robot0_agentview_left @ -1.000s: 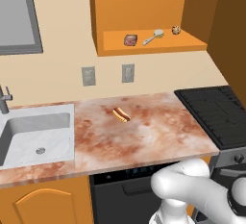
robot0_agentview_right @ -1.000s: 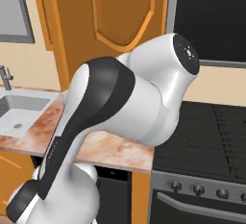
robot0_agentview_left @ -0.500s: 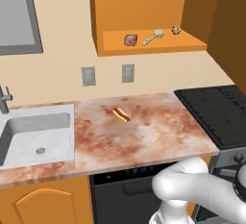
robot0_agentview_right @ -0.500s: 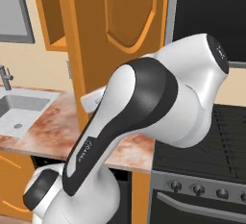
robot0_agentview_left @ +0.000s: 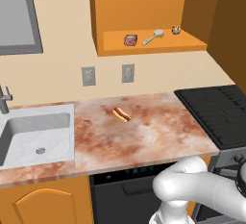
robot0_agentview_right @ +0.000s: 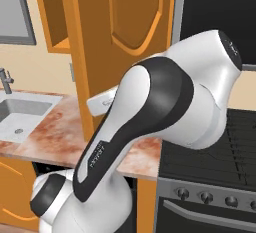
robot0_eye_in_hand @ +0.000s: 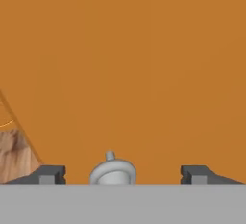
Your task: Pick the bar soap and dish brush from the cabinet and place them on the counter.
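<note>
Hand view: my gripper (robot0_eye_in_hand: 123,174) stands spread, knob (robot0_eye_in_hand: 113,170) loose between the tips. Swinging away could bump the cabinet (robot0_agentview_left: 158,6) door shut over bar soap (robot0_agentview_left: 130,40) and dish brush (robot0_agentview_left: 153,37), shelf at 12 o'clock.

Glossy white arm (robot0_agentview_right: 200,92) of rounded, bulbous segments, joined by black bands at the joints; faint dark lettering along one link. Hand (robot0_eye_in_hand: 123,175) ending in two small dark grey, blocky fingertips (robot0_eye_in_hand: 48,175).
</note>
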